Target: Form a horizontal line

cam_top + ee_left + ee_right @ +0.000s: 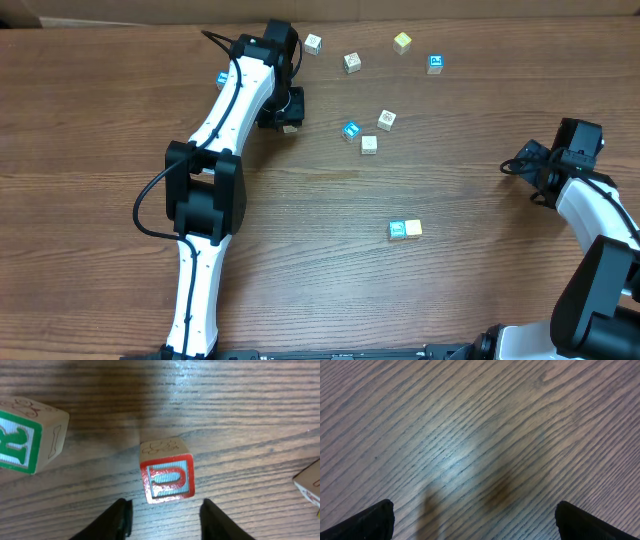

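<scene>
Line status: the horizontal line (pixel 405 229) holds two cubes, touching side to side, with the teal top on the left and the pale yellow top on the right. Its long axis runs left to right across the overhead view. All positions below refer to this line.

Up and to the left of the line, well apart from it, the left gripper (pixel 164 516) hangs over the red cube (pixel 167 478). The jaws stand apart and grip nothing. The cube sits just ahead of the two dark fingertips, centred on the gap but not yet between them. From the tool, the line lies down and to the right. A green cube (pixel 25 435) lies near the red one, not touching it, on the same side of the line.

Above the line, several loose cubes (pixel 369 144) are scattered, none touching it.

To the right of the line and a little above it, the right gripper (pixel 475 522) is spread wide over bare table (pixel 470 435) and carries nothing. Judged by position, the left arm is the one set to pick. The right arm is about as close to the line but has no cube at its jaws.

Materials: the cubes are pale wood, square-edged, with painted frames and letters on some faces and line drawings on others. The table is dark wood grain with a slight sheen, so a pushed cube will probably slide.
</scene>
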